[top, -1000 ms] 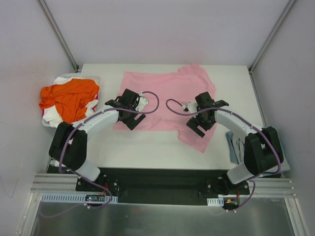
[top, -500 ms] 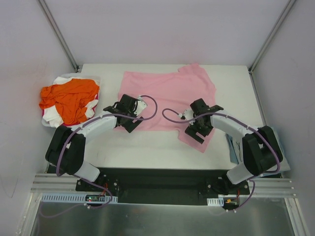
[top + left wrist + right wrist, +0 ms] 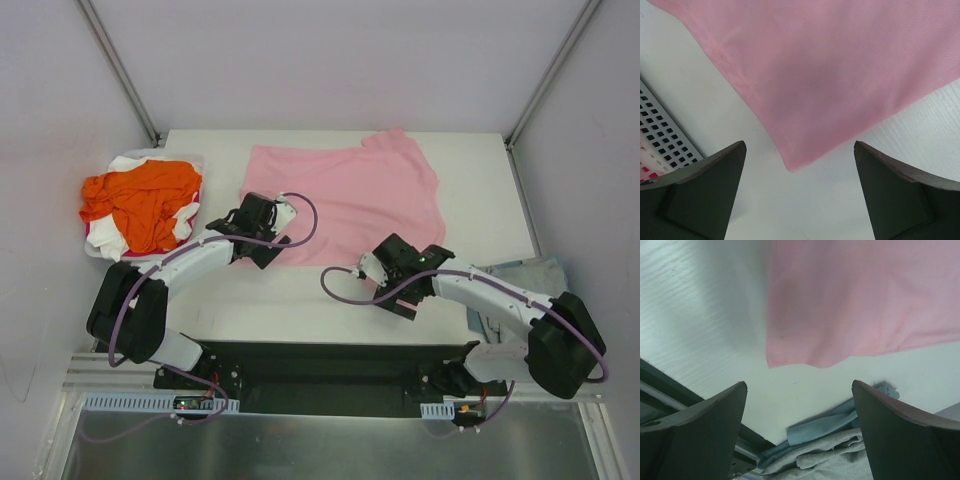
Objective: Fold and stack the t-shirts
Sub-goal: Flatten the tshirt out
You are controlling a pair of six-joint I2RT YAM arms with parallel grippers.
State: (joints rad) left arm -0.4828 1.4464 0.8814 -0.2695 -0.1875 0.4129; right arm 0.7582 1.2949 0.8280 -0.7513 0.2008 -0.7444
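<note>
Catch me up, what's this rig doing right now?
Both arms are working a pink t-shirt spread flat on the white table. The left gripper and the right gripper are both open, each hovering over a near corner of its hem, with nothing gripped yet. An orange t-shirt and a white one sit crumpled in a basket on the left. A grey-blue t-shirt lies at the table's right edge.

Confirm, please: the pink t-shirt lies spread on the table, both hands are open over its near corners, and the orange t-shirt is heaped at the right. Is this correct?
Wrong in one point: the top view shows the orange t-shirt heaped at the left. The pink t-shirt is spread; left hand and right hand are open.
</note>
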